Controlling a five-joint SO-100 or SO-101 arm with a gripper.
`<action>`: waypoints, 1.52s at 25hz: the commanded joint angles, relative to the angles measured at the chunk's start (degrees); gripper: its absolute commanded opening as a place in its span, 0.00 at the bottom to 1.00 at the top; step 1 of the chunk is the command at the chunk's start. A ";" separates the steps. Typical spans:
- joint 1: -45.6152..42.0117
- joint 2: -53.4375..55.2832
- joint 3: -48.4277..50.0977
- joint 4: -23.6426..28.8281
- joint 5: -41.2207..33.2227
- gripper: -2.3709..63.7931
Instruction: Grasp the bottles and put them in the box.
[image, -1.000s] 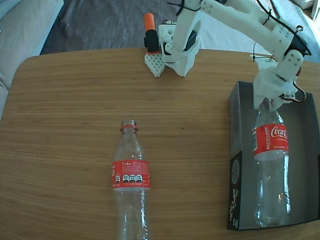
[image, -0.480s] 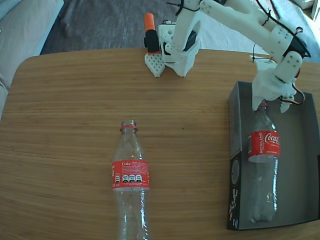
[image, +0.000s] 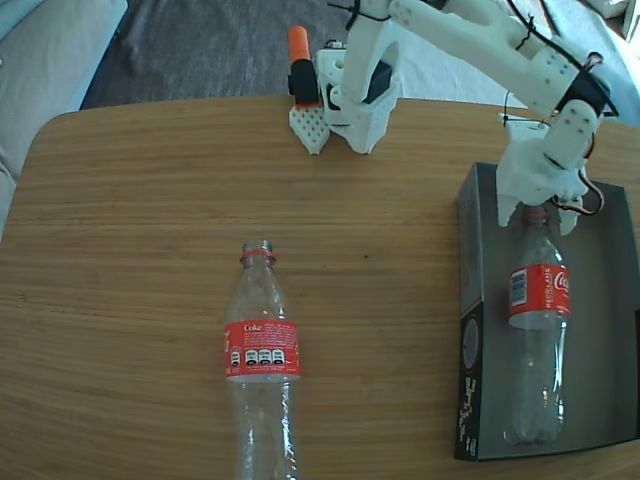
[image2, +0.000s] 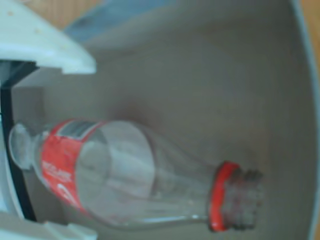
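One bottle (image: 537, 320) is lying in the box (image: 610, 330); the tool (image: 540, 212) is hovering over its neck, fingers apart. The second bottle (image: 262, 360), looking empty, light and slippery, is waiting on the desk (image: 130, 250); its ringed neck probably offers the firmest hold.

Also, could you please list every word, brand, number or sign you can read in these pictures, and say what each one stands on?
"Coke": top of the red label of the bottle on the table, fixed view.
White script, seemingly the Coca-Cola logo, only partly legible: label of the bottle in the box.
Small panels below "Coke": too small to read.
White marks on the box's black outer side: too small to read.
Wrist view: label text blurred, unreadable.
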 joint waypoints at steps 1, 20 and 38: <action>1.76 6.94 -3.69 2.90 -0.44 0.63; 28.48 22.59 -4.13 16.79 -31.38 0.63; 53.53 28.74 4.83 5.63 -71.81 0.63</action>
